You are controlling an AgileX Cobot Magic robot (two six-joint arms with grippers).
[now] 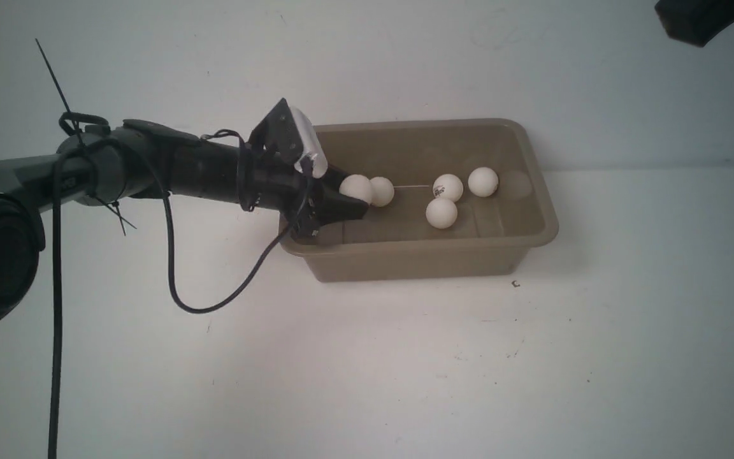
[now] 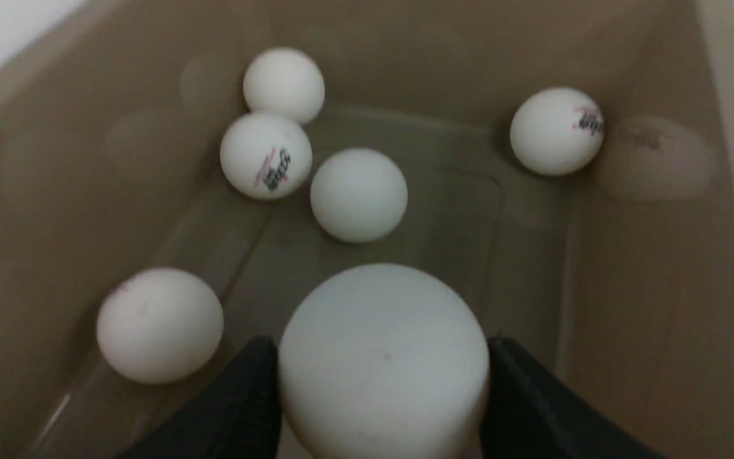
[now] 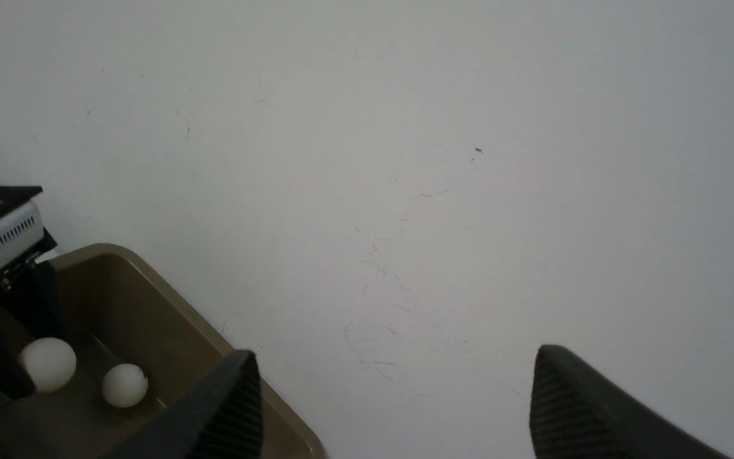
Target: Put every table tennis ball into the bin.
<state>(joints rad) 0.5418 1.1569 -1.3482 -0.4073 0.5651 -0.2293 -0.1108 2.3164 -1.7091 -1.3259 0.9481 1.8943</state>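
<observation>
On the white counter point(image 1: 405, 370) sits the bin point(image 1: 536, 239), holding five balls point(image 2: 359, 194); their dark-and-pink logos are unreadable. Left gripper point(image 2: 383, 382) fingers flank a sixth ball point(image 2: 383, 363) over it; right gripper point(image 3: 392, 408) fingers gape, empty.

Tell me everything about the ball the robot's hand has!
The ball is plain white, round and smooth, with no logo showing on the side we see. It sits between the two black fingers of the left gripper, just inside the left end of the brown bin. The fingers flank it on both sides; whether they are squeezing or letting go cannot be told. Five other balls lie in the bin.
</observation>
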